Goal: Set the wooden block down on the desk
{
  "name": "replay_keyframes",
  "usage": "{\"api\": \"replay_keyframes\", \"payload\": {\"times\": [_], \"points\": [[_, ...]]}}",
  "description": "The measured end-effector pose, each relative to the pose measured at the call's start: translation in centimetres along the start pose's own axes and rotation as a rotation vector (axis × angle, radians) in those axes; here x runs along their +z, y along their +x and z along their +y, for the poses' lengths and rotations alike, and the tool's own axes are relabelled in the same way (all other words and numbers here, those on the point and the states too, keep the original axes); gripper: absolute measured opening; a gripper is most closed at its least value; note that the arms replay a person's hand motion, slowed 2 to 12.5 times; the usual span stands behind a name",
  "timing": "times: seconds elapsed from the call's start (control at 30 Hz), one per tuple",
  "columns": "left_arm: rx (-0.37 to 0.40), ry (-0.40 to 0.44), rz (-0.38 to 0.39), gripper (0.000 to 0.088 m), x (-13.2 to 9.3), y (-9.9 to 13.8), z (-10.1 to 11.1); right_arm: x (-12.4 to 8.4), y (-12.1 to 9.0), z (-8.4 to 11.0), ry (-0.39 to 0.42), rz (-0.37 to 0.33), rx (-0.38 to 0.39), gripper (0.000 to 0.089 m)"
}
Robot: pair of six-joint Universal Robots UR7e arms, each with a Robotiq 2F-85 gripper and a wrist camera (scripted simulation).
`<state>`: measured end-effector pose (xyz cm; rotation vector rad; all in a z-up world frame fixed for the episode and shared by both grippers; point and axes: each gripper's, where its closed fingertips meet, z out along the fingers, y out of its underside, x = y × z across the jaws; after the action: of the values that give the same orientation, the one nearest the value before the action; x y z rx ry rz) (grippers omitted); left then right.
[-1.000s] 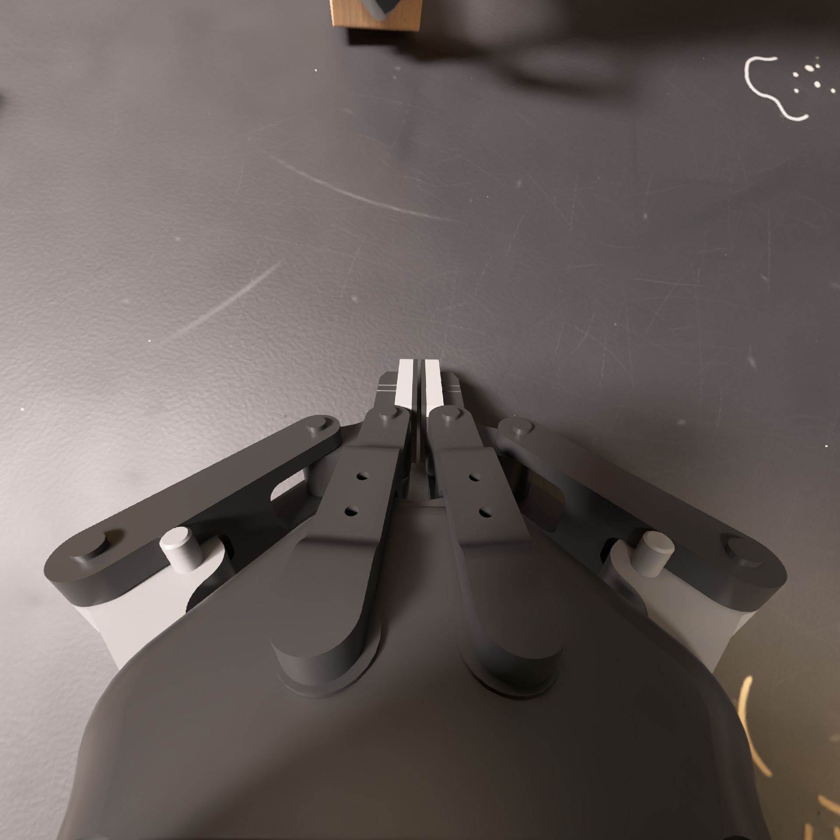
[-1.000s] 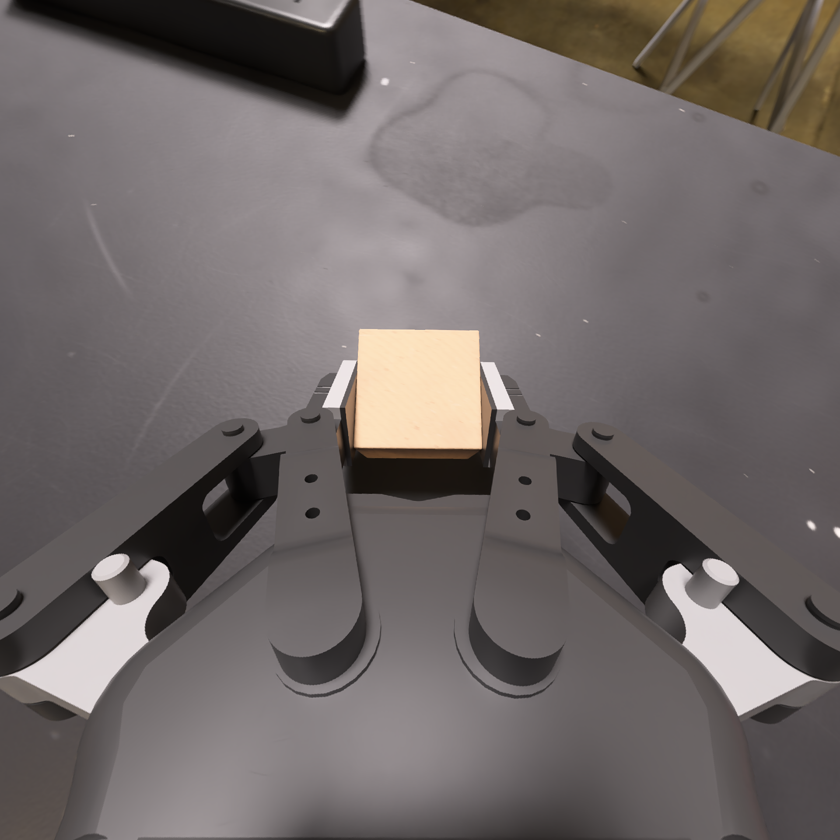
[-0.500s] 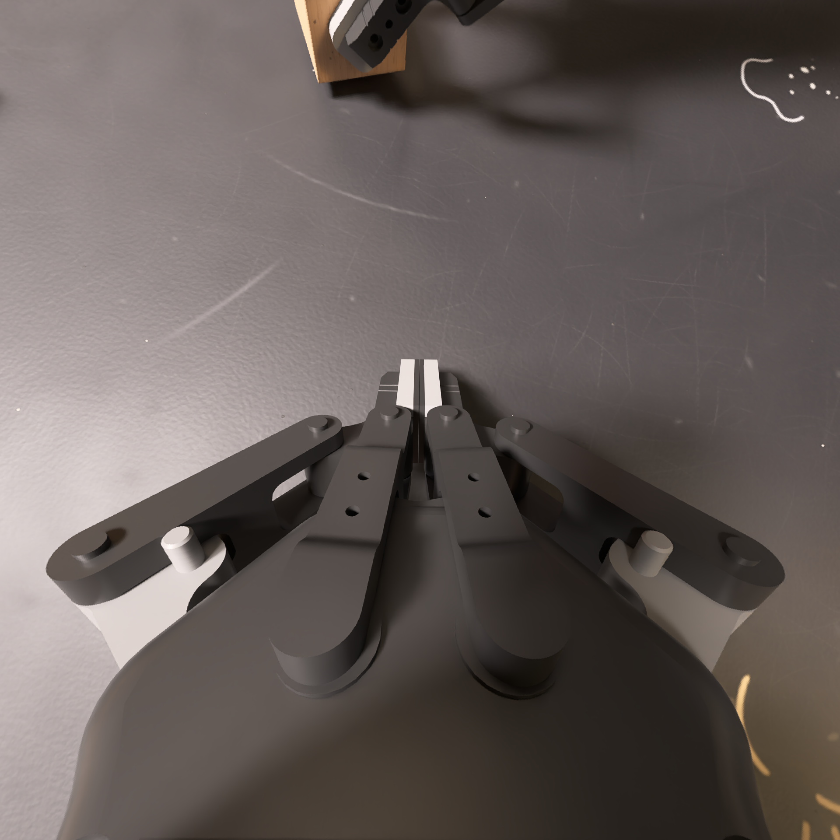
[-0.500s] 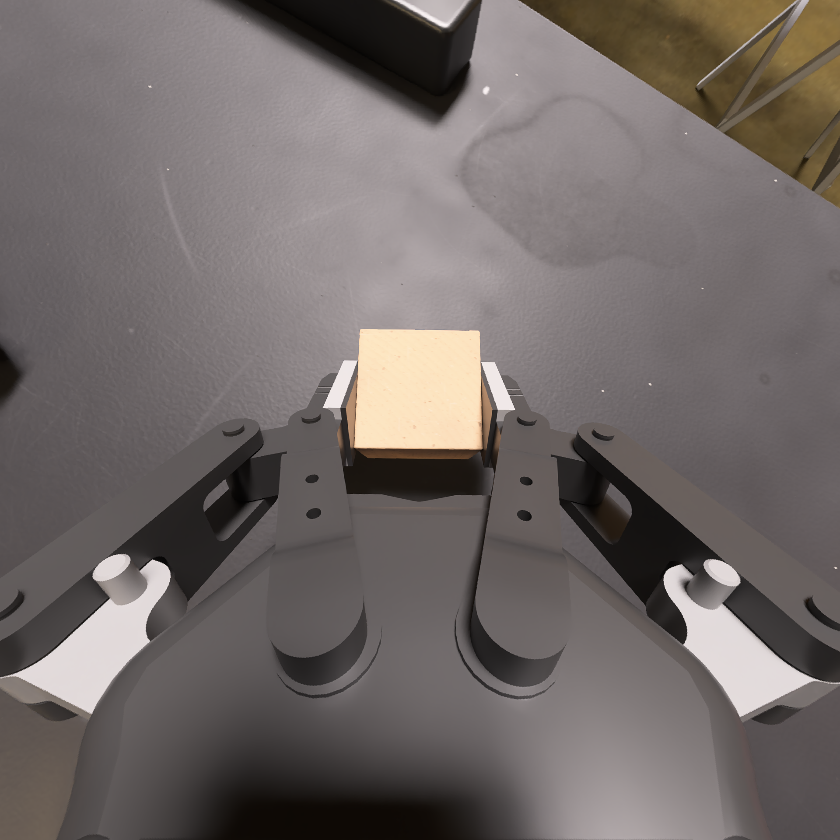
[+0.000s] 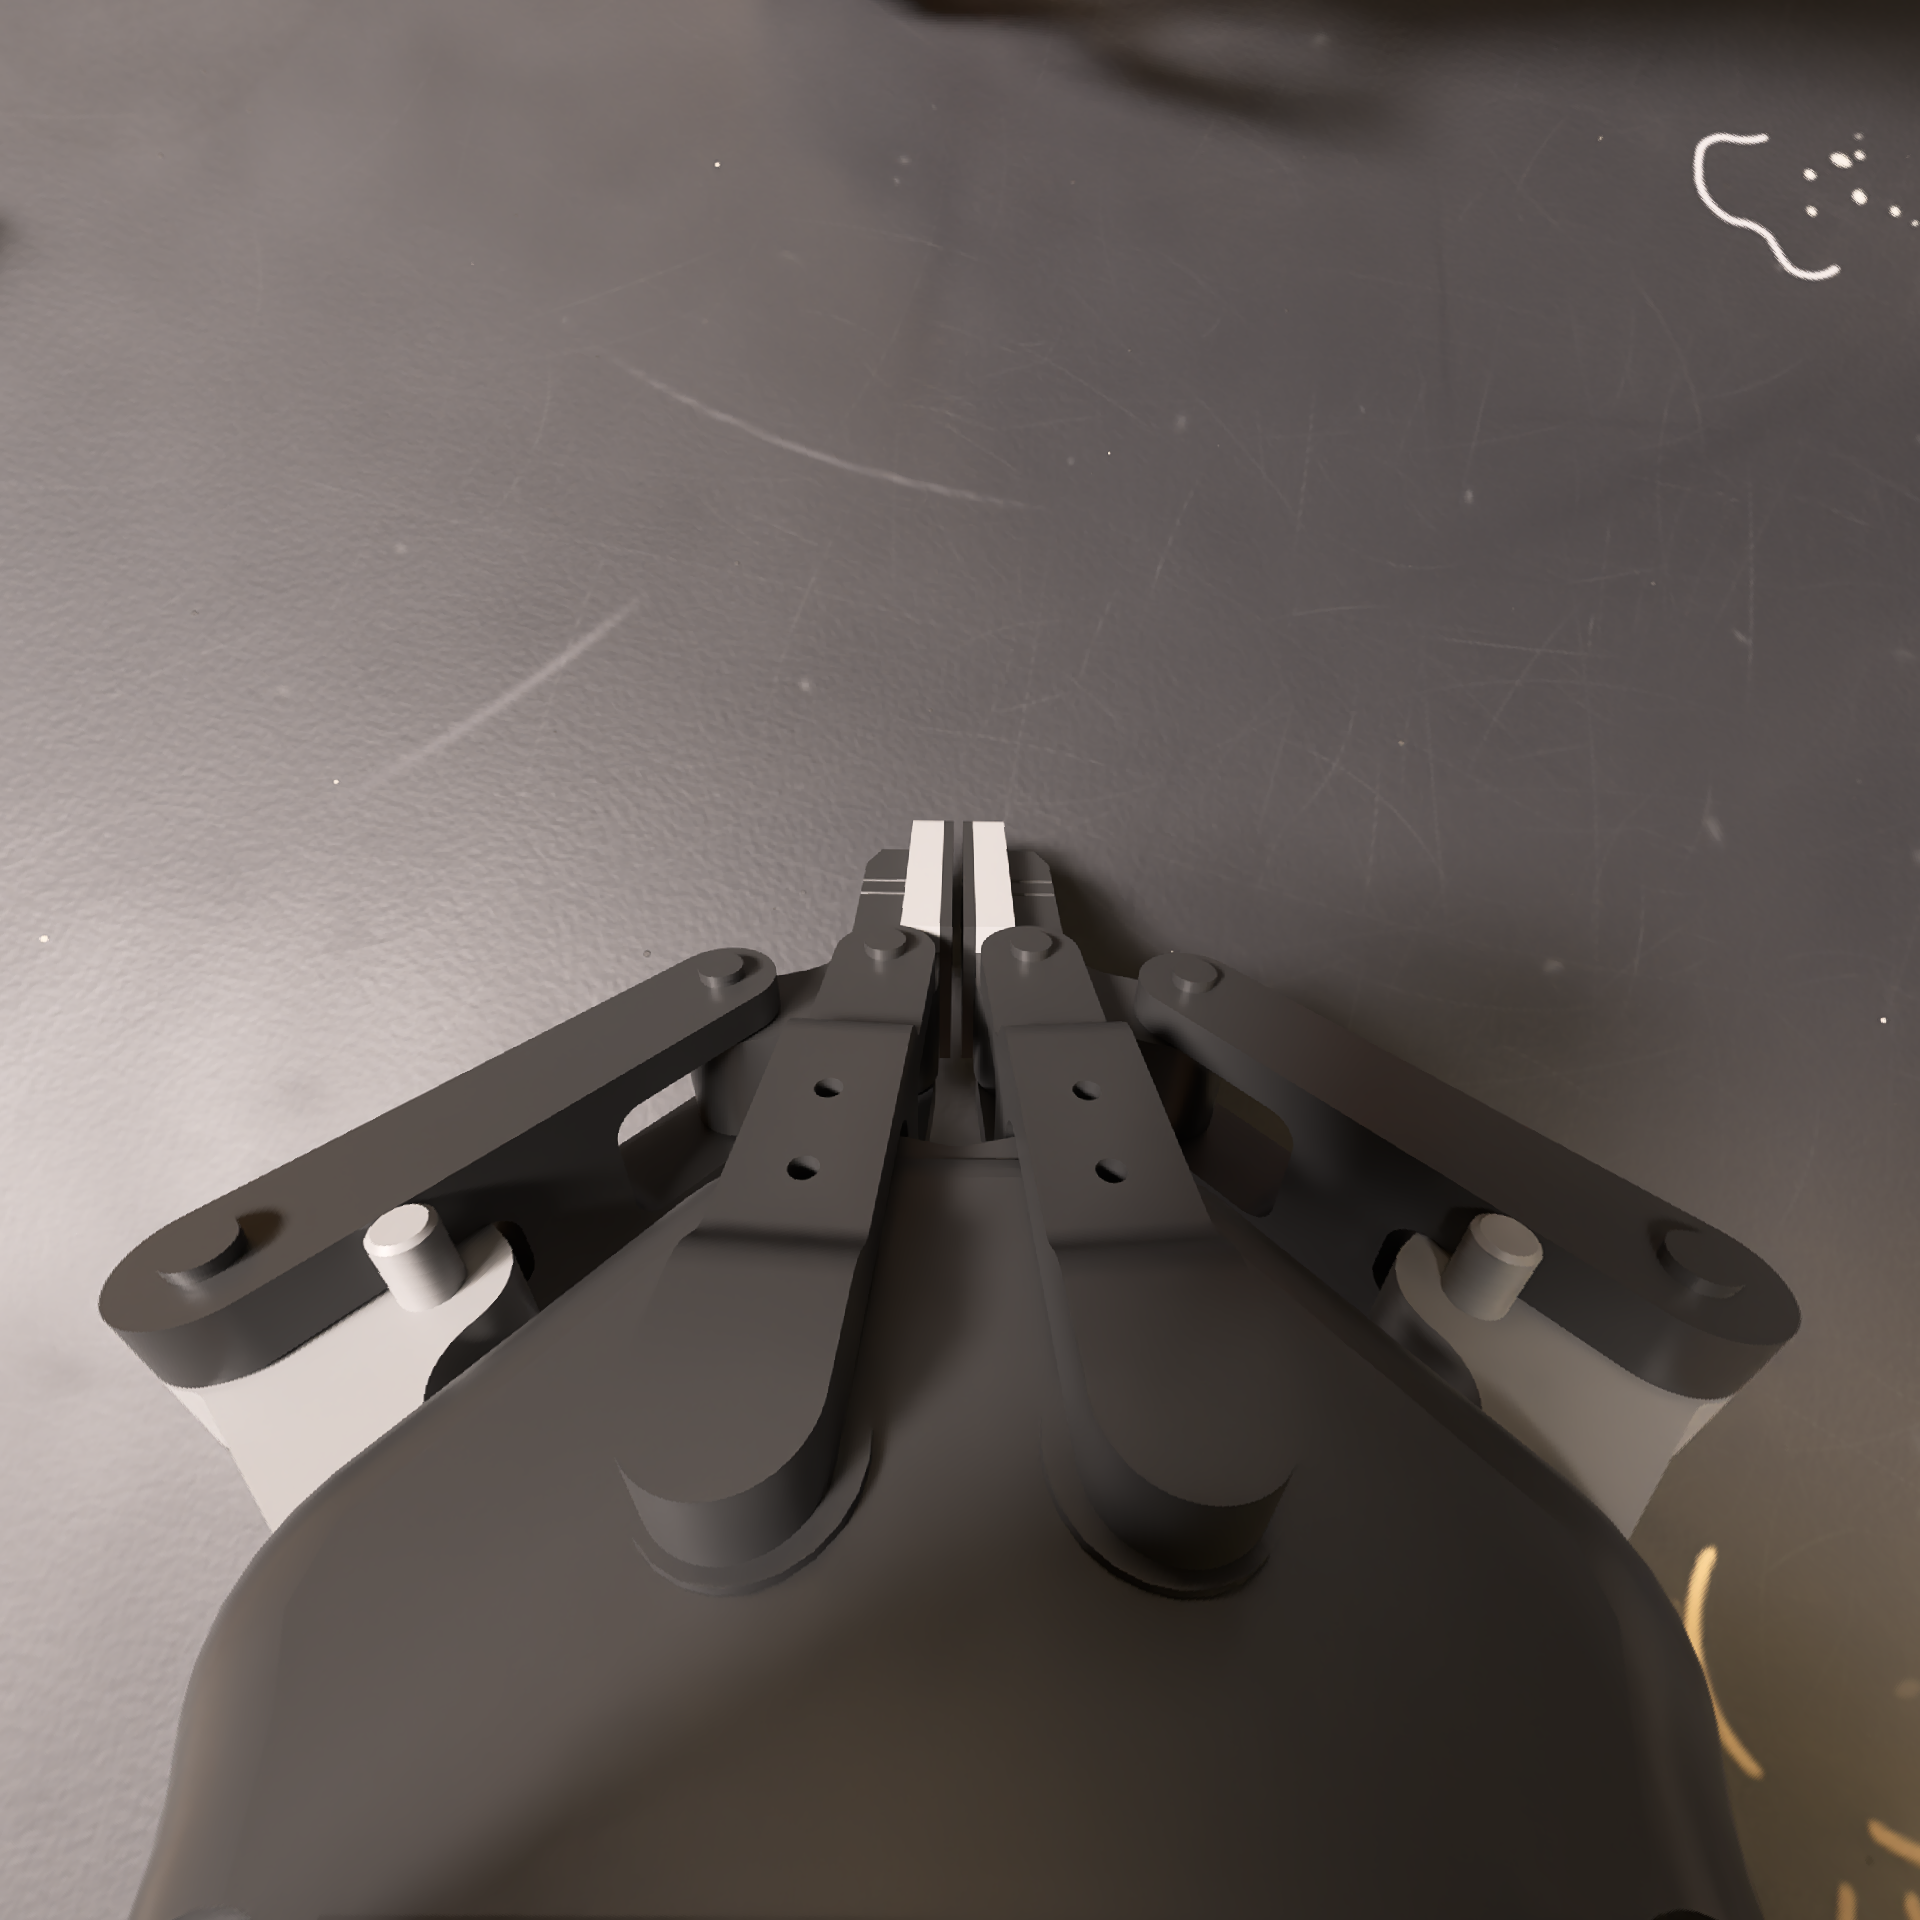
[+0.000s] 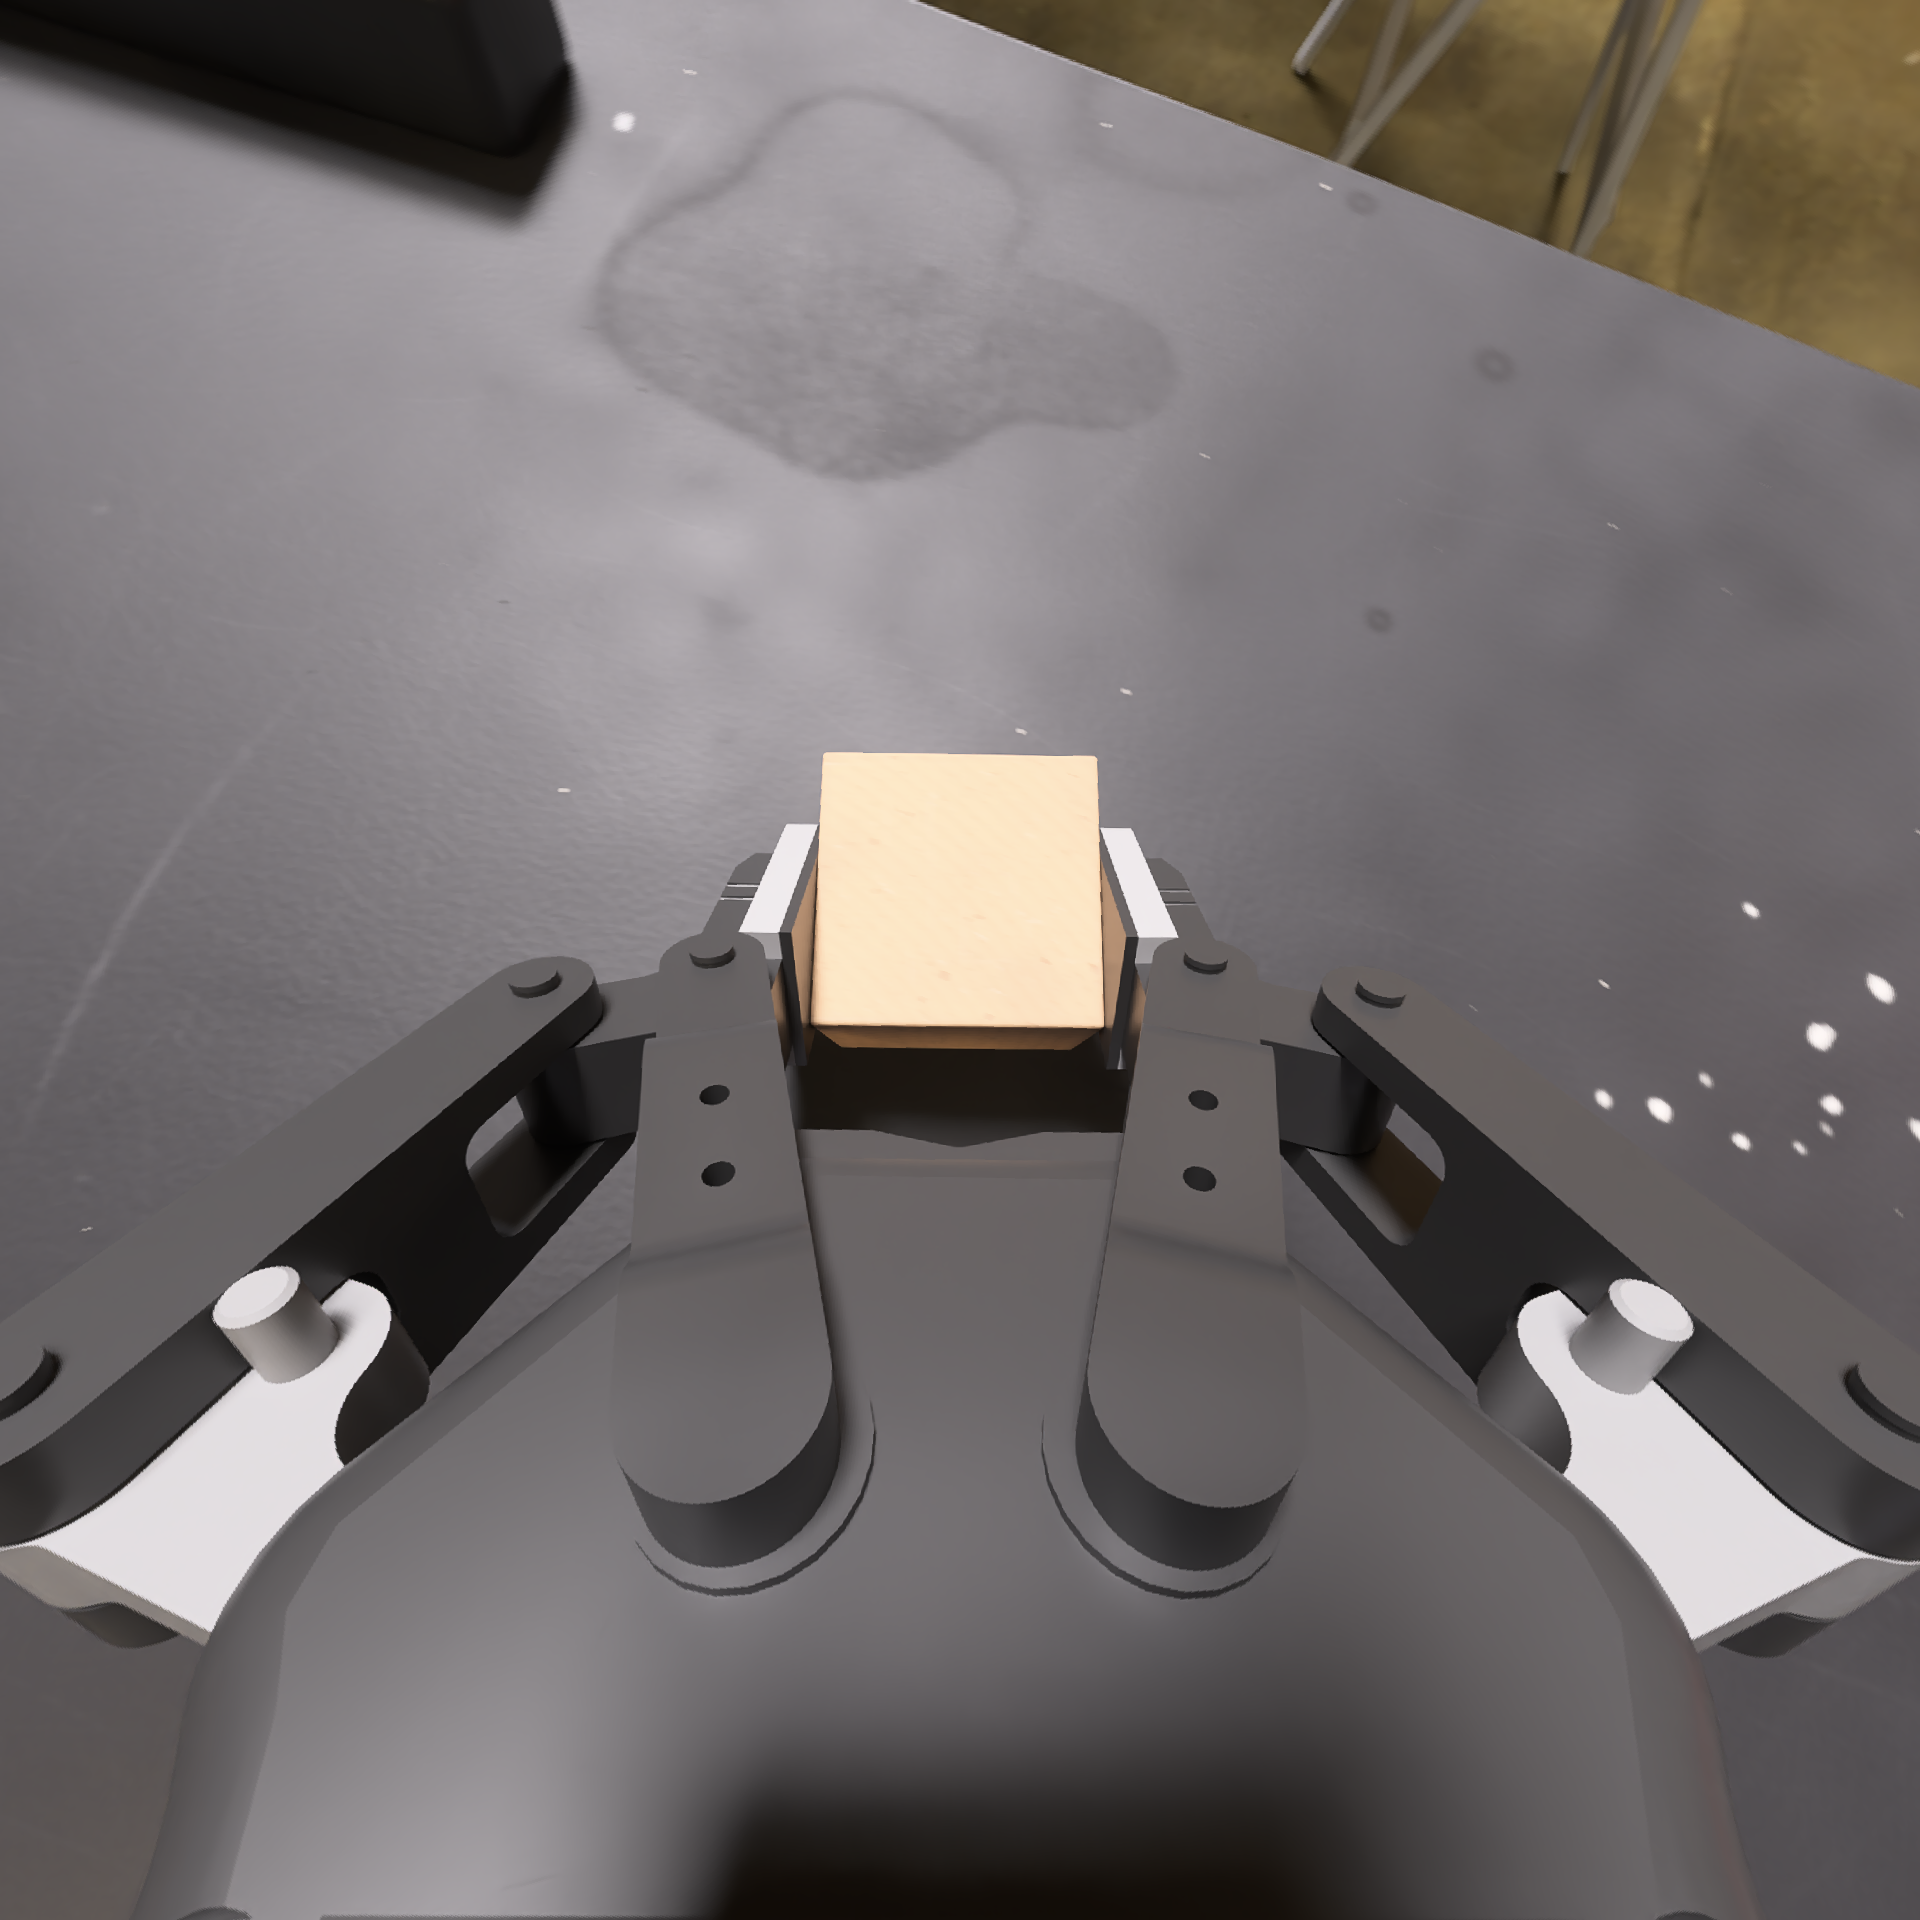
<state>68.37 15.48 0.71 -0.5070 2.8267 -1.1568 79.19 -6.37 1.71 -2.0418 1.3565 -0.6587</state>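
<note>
So the right claw (image 6: 958, 914) is clamped on the block (image 6: 956, 896), a white pad pressed on each side, holding it up over the dark desk (image 6: 416, 623) with a big stain (image 6: 873, 301) further ahead and a black box (image 6: 312, 62) off ahead-left. Left claw (image 5: 958, 873) is pinched closed on nothing, just scratched desk (image 5: 520, 468) ahead of its tips.

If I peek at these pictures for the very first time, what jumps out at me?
The pale wooden block pops out first, squeezed in the right hand above the dark desk. Beyond it spreads a big blotchy stain. In the left wrist view, the left hand is pinched shut on nothing, with a white squiggle far right.
</note>
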Motion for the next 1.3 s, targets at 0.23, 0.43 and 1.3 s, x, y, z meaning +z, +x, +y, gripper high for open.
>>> {"api": "replay_keyframes", "payload": {"times": [0.23, 0.43, 1.3], "points": [[0.005, -0.002, -0.002, 0.0021, 0.0, 0.0, 0.0, -0.7, 3.1, 1.1, -0.008, 0.089, 0.08, 0.0424], [0.007, -0.003, -0.001, 0.0021, 0.0, 0.0, 0.0, -0.9, 3.5, 1.4, 0.006, 0.095, 0.111, 0.0424], [0.002, 0.002, 0.0, 0.0002, 0.1, 0.0, -0.1, -0.2, -10.1, -1.1, 0.068, -0.256, -0.154, 0.0424]]}}
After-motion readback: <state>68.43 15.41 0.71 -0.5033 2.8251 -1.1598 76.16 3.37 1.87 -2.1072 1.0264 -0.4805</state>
